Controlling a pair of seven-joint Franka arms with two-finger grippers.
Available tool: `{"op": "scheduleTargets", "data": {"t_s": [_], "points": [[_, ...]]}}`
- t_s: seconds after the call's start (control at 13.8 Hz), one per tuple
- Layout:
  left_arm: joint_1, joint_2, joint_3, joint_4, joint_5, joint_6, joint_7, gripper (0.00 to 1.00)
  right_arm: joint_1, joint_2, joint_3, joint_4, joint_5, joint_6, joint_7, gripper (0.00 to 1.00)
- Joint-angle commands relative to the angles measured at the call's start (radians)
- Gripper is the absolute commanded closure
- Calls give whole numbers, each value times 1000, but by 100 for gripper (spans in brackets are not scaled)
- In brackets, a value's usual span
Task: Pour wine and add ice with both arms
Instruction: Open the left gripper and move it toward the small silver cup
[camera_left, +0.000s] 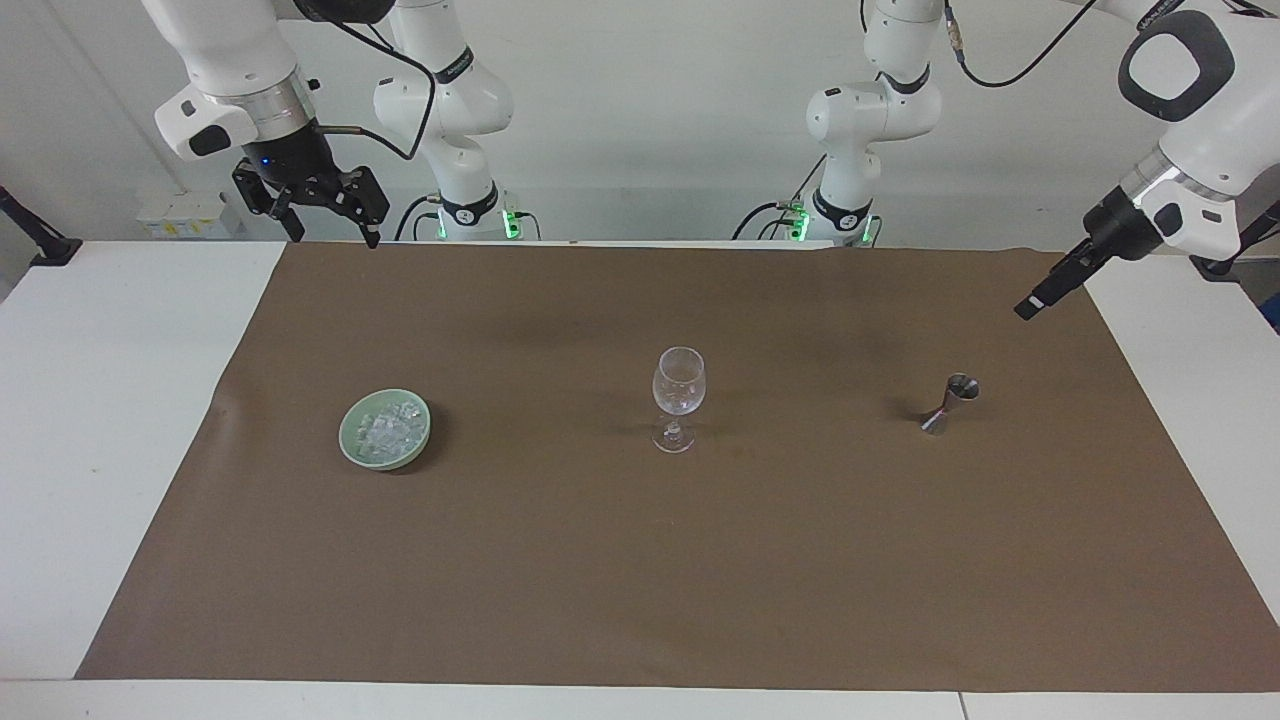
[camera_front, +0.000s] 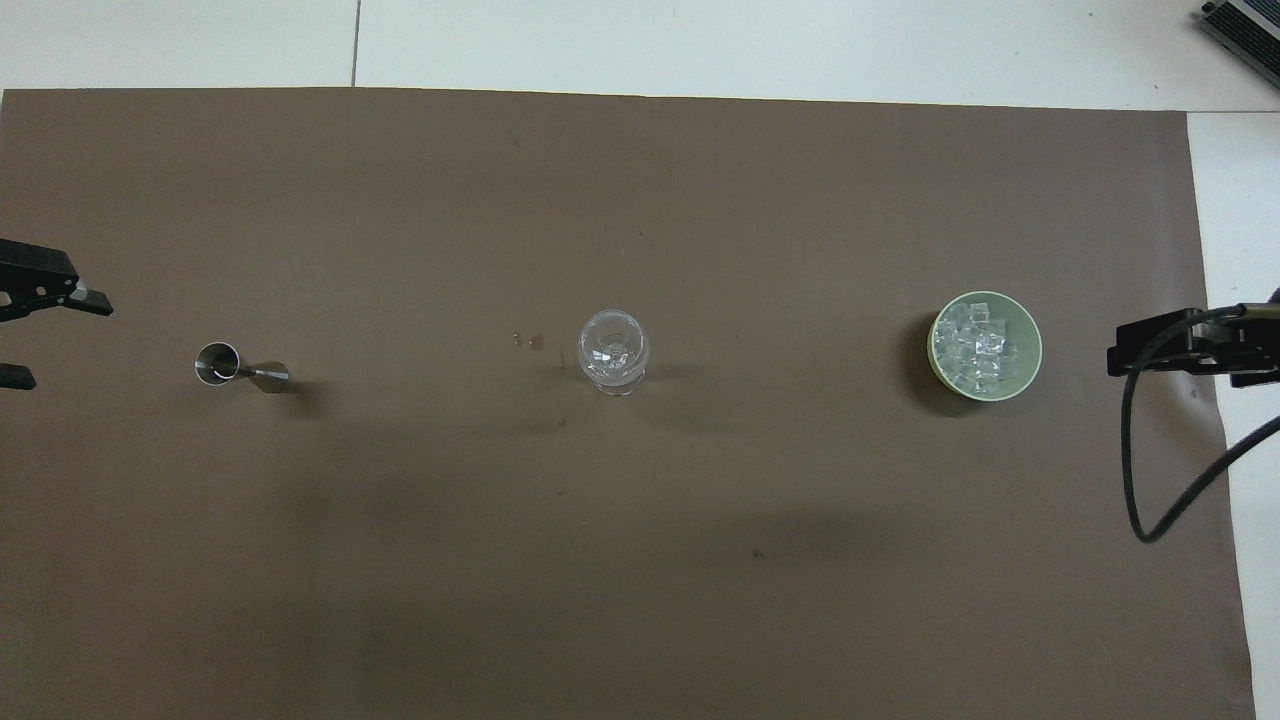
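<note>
Brown paper covers a white table (camera_left: 120, 400) with two robot arms raised above it and three small things in a row.

Ice (camera_left: 386, 429) is heaped in a pale green bowl (camera_left: 352, 446) toward the right arm's end; an upright stemmed glass (camera_left: 678, 393) stands in the middle, and a metal measuring cup (camera_left: 948, 404) stands toward the left arm's end, all well apart. Right gripper (camera_left: 322, 212) hangs over the paper's edge at its own end, fingers apart, holding nothing. Left gripper (camera_front: 30, 335) hangs over its end near the measuring cup, fingers apart and empty.
</note>
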Motion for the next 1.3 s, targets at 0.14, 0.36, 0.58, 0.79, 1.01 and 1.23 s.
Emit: {"op": "scheduleTargets", "data": {"t_s": [0.14, 0.36, 0.58, 0.79, 1.01, 1.23], "points": [[21, -31, -6, -43, -81, 19, -100, 0, -9, -21, 5, -21, 13, 0, -23, 0], [78, -20, -6, -70, -156, 26, -93, 0, -9, -22, 5, -23, 13, 0, -23, 0], [150, 28, -6, -84, -248, 26, -94, 0, -9, -21, 5, -23, 13, 0, -23, 0], [208, 84, -6, -98, -301, 26, -96, 0, -9, -22, 5, -21, 13, 0, -23, 0], [263, 121, -6, -153, -377, 32, -99, 0, -9, -21, 5, -23, 13, 0, -23, 0], [329, 196, -6, -165, -449, 19, -103, 0, -9, -21, 5, -23, 13, 0, -23, 0]]}}
